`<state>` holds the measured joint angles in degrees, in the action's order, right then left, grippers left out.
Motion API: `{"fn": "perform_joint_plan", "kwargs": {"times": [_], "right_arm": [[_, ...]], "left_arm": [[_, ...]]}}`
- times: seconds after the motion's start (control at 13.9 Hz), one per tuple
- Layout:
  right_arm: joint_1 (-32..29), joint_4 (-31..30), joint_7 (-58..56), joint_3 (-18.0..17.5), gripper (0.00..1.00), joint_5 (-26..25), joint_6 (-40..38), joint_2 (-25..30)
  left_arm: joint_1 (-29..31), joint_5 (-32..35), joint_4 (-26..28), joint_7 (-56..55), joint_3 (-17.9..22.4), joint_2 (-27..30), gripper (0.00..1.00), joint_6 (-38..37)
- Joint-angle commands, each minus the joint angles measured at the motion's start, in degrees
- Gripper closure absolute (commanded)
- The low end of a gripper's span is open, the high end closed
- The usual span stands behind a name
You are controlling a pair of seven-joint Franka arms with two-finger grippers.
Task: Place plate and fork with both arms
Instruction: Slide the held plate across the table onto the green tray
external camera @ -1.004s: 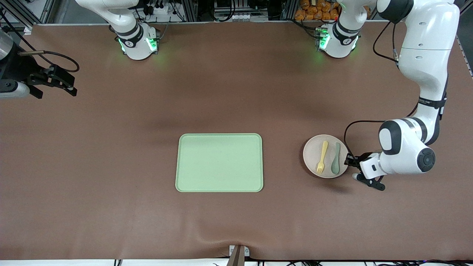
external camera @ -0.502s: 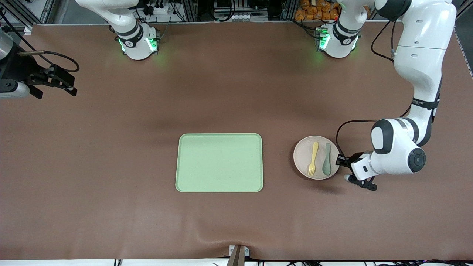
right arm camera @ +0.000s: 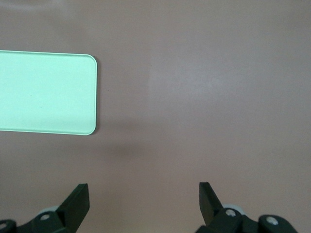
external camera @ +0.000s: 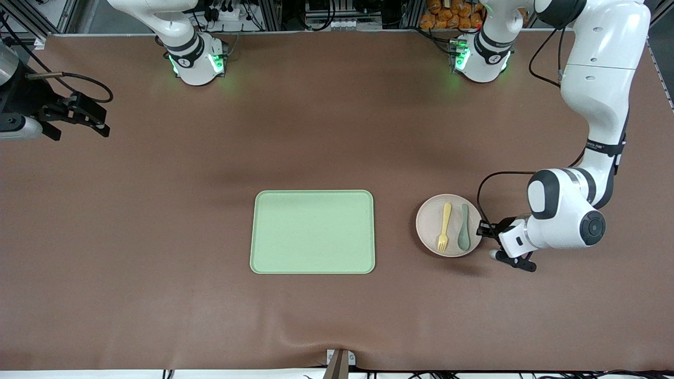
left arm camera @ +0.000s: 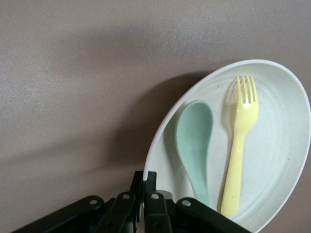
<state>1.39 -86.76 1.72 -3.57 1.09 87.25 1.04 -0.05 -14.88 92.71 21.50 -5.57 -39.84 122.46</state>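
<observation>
Left gripper point(external camera: 483, 230) sits low at the rim of the plate point(external camera: 426, 227), at the plate's edge toward the left arm's end of the bench point(external camera: 158, 221); jaws clamped on the plate rim, as the left wrist view confirms, with both fingers point(left arm camera: 156, 208) pinched together at the plate point(left arm camera: 286, 145) edge. Plate lies in the lower right quarter of the front frame, beside the light-green tray point(external camera: 313, 232) and apart from it, brown bench showing between the two. On the plate: pale-yellow fork point(external camera: 444, 227) and grey-green spoon point(external camera: 463, 227), side by side, the fork on the tray side, tines and spoon bowl pointing toward the front camera. Both also show in the left wrist view, fork point(left arm camera: 239, 145) and spoon point(left arm camera: 194, 145). Right gripper point(external camera: 89, 122) waits at the upper left edge of the front frame, over bare bench; jaws wide apart, nothing between them. Right wrist view shows its fingertips point(right arm camera: 77, 200) and two corners of the tray point(right arm camera: 48, 92).
</observation>
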Motion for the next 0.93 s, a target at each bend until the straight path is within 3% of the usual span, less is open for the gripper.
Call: {"fn": "perform_joint_plan", "kwargs": {"times": [0.0, 0.5, 0.86], "right_arm": [[0.19, -0.95, 0.47, 0.14, 0.00, -0.12, 0.20, 1.07], [0.19, -0.95, 0.39, 0.14, 0.00, -0.04, 0.20, 1.07], [0.19, -0.95, 0.39, 0.14, 0.00, -0.12, 0.20, 1.07]], "left_arm": [[-0.39, -1.03, 0.54, -2.59, -0.23, 1.43, 1.00, -0.03], [-0.57, -3.57, -1.57, -10.95, -4.97, 1.25, 1.00, 0.33], [-3.73, -5.87, -2.71, -16.22, -5.24, 0.90, 1.00, 0.59]]}}
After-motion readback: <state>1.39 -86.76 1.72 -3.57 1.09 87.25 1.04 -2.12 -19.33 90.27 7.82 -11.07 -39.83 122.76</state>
